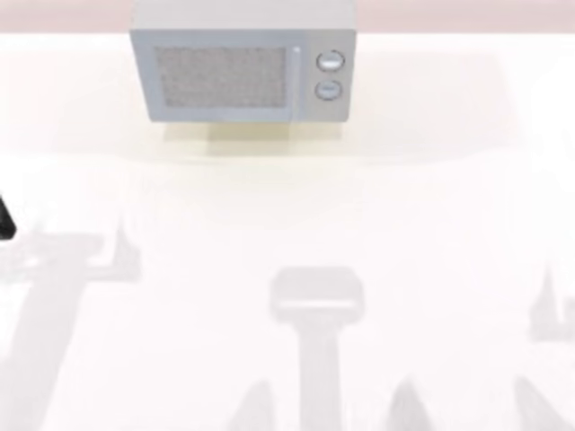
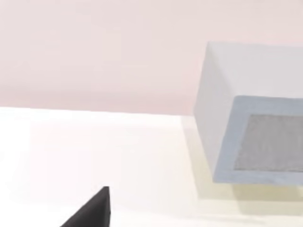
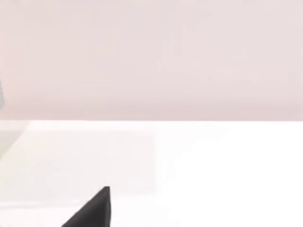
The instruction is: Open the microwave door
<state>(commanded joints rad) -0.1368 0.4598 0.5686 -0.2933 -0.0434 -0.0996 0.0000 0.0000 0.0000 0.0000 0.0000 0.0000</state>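
The microwave (image 1: pixel 244 61) sits at the table's (image 1: pixel 287 233) far edge, its door (image 1: pixel 221 77) shut. My left gripper (image 1: pixel 4 218) waits at the left edge; I cannot tell its spread.

Very little of the robot shows. At the table's left edge in the top view, a small black piece of the left arm (image 1: pixel 4 218) juts in, matte and unmarked. Each wrist view shows one black, wedge-shaped finger: the left gripper's finger (image 2: pixel 92 210) and the right gripper's finger (image 3: pixel 92 210), both plain, sharp-edged, without screws or cables.
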